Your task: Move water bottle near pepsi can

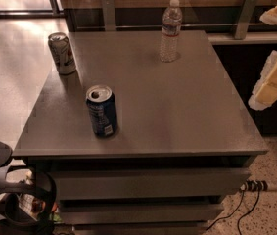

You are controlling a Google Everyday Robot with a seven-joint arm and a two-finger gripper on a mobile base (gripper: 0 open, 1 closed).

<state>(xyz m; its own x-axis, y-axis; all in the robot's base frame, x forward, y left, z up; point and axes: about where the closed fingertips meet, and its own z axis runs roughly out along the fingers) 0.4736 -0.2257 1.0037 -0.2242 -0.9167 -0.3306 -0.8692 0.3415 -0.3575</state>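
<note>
The water bottle is clear and ribbed, with a white cap. It stands upright at the far middle of the grey table. The pepsi can is dark blue with a silver top. It stands upright near the table's front left, well apart from the bottle. My gripper shows as pale shapes at the right edge of the view, beyond the table's right side. It is away from both objects and holds nothing that I can see.
A silver-white can with red-green markings stands at the table's far left edge. Drawers sit under the tabletop. Cables and a power strip lie on the floor at right. A dark base part is at lower left.
</note>
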